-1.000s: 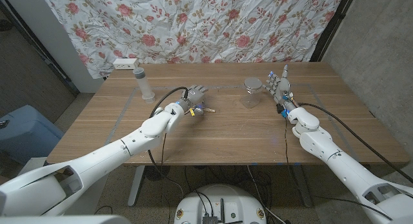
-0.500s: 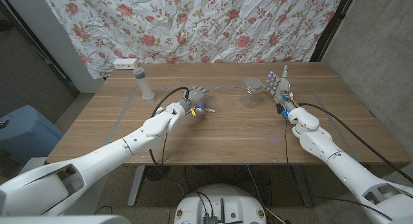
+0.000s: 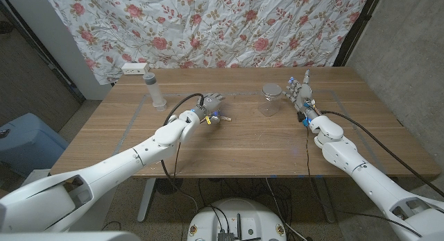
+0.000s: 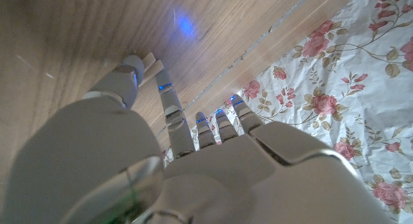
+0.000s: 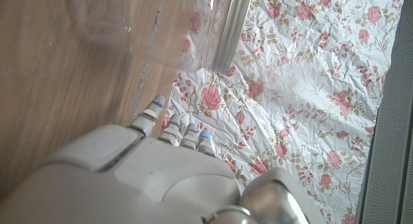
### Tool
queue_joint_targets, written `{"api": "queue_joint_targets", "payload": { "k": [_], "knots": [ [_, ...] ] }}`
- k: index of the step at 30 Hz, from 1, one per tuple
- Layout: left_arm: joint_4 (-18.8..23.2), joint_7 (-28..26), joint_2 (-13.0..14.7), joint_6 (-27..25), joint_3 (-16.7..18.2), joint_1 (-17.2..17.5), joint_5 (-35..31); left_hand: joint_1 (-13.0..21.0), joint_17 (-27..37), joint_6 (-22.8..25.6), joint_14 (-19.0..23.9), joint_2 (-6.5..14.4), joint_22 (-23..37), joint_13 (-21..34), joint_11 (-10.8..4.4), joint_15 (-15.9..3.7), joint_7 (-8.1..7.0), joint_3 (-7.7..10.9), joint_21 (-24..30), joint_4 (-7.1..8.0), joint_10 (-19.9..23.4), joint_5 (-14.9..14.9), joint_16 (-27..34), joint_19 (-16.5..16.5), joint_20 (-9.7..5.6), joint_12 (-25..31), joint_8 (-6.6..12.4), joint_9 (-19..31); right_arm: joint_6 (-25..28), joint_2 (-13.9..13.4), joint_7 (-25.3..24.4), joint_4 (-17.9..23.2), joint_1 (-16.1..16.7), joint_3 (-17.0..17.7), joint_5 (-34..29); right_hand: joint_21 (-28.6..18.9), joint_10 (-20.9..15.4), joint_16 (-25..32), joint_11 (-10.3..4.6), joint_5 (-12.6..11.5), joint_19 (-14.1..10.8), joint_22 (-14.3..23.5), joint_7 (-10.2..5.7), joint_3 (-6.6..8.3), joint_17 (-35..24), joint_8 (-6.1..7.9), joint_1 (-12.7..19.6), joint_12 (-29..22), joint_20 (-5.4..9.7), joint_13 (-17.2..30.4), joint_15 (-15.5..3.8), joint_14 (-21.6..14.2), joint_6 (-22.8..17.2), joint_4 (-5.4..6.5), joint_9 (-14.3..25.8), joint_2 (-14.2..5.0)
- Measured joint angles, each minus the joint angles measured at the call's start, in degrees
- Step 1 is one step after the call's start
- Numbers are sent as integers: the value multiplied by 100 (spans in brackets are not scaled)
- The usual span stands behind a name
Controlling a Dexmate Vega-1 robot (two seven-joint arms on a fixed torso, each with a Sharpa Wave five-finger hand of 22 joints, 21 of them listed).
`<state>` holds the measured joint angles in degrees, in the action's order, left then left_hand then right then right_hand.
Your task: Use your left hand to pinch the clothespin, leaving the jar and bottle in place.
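Wooden and broad, the counter [image 3: 229, 140] carries everything here, with a flowered cloth [image 3: 222, 22] hung behind its far edge. From the near corners the two white arms reach in, the left one stretched long toward the middle, the right one shorter and standing beside the glassware. Next in size come the clear bottle [image 3: 154, 90], upright and well apart from the left hand's fingers on their outer side, and the glass jar [image 3: 270, 101], upright just beside the right hand's fingers; both look fragile and easily tipped, so they are best kept clear of any sweep. The left hand [image 3: 210, 107] sits low over the counter, palm turned down, its fingers [image 4: 169, 101] drawn close and reaching onto the clothespin [image 3: 220, 117]. In the left wrist view the thumb and the neighbouring finger lie against the pale wooden legs of the clothespin [image 4: 152, 64], so I judge it is being pinched, though the contact is small in the head view. The right hand [image 3: 300, 92] stands on its edge with fingers pointing forward and slightly apart, holding nothing. Smallest of all, the clothespin lies at the left fingertips, poking out toward the jar's side. It should be light, stiff and sprung, liable to skid on smooth wood, so the hold belongs on the tail ends of its legs, squeezed squarely so it does not twist away.
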<state>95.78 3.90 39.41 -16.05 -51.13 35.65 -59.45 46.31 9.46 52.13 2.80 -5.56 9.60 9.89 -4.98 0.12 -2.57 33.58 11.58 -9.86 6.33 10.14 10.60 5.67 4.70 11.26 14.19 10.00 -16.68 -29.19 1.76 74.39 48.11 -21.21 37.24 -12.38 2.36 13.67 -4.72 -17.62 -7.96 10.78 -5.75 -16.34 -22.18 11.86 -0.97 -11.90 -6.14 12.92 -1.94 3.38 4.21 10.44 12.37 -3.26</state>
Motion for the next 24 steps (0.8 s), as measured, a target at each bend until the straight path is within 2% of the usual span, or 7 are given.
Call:
{"api": "queue_joint_targets", "payload": {
  "k": [7,12,18,24],
  "knots": [
    [-29,-12,-8,-8,-19,-18,15,31,0,118,49,31,0,0,-44,-12,8,-13,8,-13,63,0,0,84,-23,0,0,0,1,-2,3,0,0,0,0,0,0,0,0,0,0,0,0,0,0,0,0,0,0,0,0,0,0,0,0,0],
    [-44,-18,-11,-18,-33,-30,17,31,0,214,90,31,0,0,-22,-53,-9,-53,8,-5,84,0,0,128,-28,0,0,7,2,-4,10,0,0,0,0,0,0,0,0,0,0,0,0,0,0,0,0,0,0,0,0,0,0,0,0,0],
    [-66,-27,-20,-36,-53,-40,24,83,0,347,295,83,15,0,-43,-114,-19,-96,72,-11,205,0,0,483,-175,0,0,28,2,-4,14,0,0,0,0,0,0,0,0,0,0,0,0,0,0,0,0,0,0,0,0,0,0,0,0,0],
    [-87,-37,-31,-46,-74,-51,27,133,0,460,357,93,15,0,-70,-114,-14,-142,94,-11,232,0,0,511,-185,0,-7,23,2,-4,13,0,-2,0,0,0,0,0,0,0,0,0,0,0,0,0,0,0,0,0,0,0,0,0,0,0]
  ]
}}
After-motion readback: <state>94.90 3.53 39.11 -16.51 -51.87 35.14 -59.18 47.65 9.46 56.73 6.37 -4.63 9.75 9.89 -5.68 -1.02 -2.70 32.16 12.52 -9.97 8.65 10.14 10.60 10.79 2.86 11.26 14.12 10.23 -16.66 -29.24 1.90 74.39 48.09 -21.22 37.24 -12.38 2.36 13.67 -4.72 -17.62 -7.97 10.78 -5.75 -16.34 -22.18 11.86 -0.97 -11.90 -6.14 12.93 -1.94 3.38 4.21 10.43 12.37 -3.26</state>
